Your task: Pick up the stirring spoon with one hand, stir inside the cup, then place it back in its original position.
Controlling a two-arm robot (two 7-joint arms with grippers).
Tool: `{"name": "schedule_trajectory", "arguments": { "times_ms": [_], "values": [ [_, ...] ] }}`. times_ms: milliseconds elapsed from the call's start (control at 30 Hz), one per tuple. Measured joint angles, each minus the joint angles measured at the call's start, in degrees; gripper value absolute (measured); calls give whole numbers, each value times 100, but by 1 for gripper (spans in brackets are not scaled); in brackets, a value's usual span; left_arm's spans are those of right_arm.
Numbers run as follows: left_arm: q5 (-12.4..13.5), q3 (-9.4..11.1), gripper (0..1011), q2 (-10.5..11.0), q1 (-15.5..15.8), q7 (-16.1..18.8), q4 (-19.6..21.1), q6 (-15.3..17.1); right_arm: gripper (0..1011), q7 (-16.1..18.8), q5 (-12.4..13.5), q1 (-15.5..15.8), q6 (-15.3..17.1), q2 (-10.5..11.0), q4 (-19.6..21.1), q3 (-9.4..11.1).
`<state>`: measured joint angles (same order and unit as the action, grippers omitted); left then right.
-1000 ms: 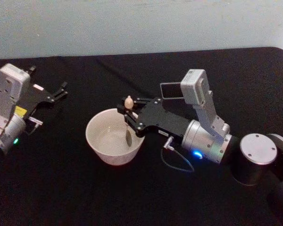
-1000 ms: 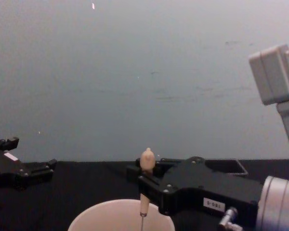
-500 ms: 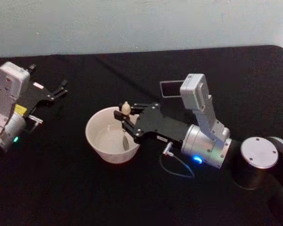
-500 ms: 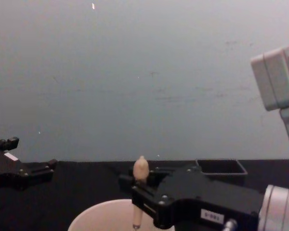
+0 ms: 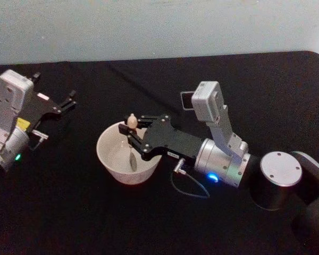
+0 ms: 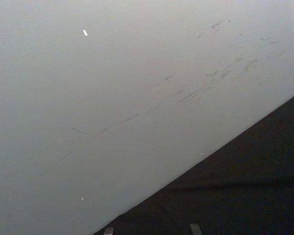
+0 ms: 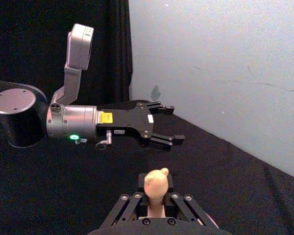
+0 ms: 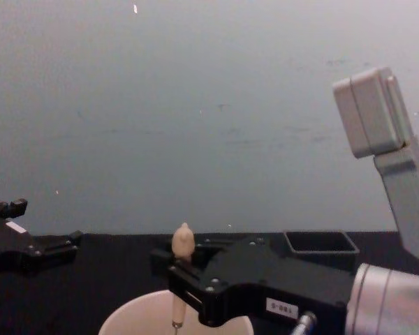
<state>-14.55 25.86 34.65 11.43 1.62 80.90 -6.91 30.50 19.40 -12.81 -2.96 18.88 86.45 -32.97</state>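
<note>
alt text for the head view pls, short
The right gripper holds the stirring spoon by its wooden handle, its metal end down inside the cream cup. The left gripper rests open at the far left of the black table; a dark box holder sits farther back, right of the cup.

Ahead of you stands a plain, pale grey-blue wall point(image 8: 195, 105), evenly lit. You can make out faint dark scuffs point(image 8: 265, 143) running across it, and one small white fleck point(image 8: 135, 8) high up. Below it, your work surface is a table point(image 5: 85, 212) covered in a black cloth point(image 5: 266, 85). Its far edge runs along the wall, and its far right corner is rounded.
</note>
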Motion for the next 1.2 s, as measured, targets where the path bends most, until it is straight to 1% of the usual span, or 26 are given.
{"name": "schedule_trajectory", "arguments": {
  "times_ms": [333,633,800,967,1200],
  "values": [
    [0,0,1001,0,0,0,0,0,169,-91,-77,-157,-40,-147,-246,-11],
    [0,0,1001,0,0,-1,0,0,169,-178,-109,-220,-72,-210,-354,79],
    [0,0,1001,0,0,0,0,0,170,-206,-139,-224,-76,-203,-368,124],
    [0,0,1001,0,0,0,0,0,169,-221,-150,-192,-74,-149,-361,185],
    [0,0,1001,0,0,0,0,0,169,-211,-130,-98,-49,-53,-227,260]
  ]
}}
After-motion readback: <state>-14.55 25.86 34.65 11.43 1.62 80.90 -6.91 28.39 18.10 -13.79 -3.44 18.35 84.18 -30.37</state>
